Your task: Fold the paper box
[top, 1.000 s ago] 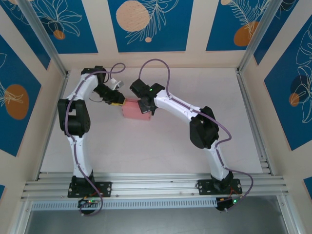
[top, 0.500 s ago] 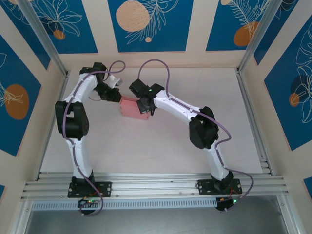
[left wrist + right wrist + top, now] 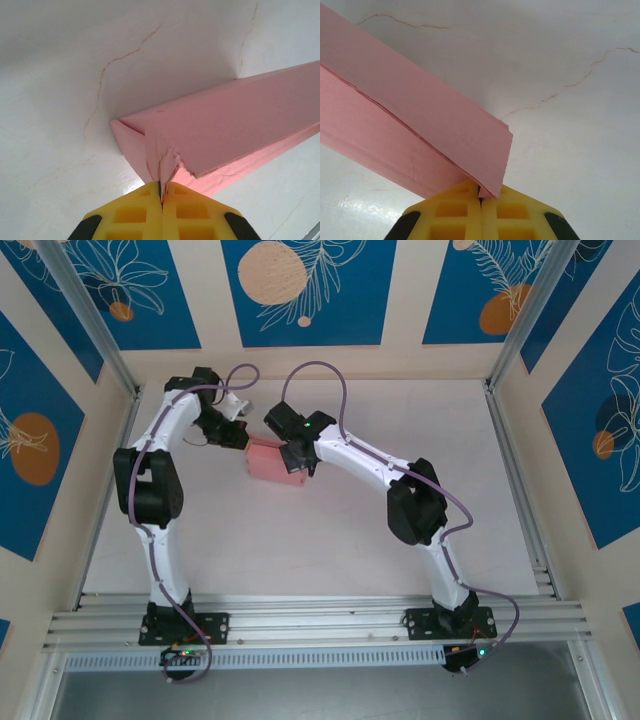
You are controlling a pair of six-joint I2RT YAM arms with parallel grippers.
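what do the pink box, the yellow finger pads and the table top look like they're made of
Paper box: thin pink card, matte; it is crumpled and creased where it is pinched, and its edge looks thin.
Yellow pads: moulded plastic or rubber, I can't tell which; smooth, with square recesses.
Table: white, slightly glossy, with hairline cracks, perhaps a painted or coated board.

Pink paper box (image 3: 268, 462): folded oblong, 1 corner crumpled, far-ctr.

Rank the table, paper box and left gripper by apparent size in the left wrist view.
1. table, the widest area.
2. paper box.
3. left gripper, pinching the box's crumpled corner. It sits nearest the camera, so its true size is unsure.
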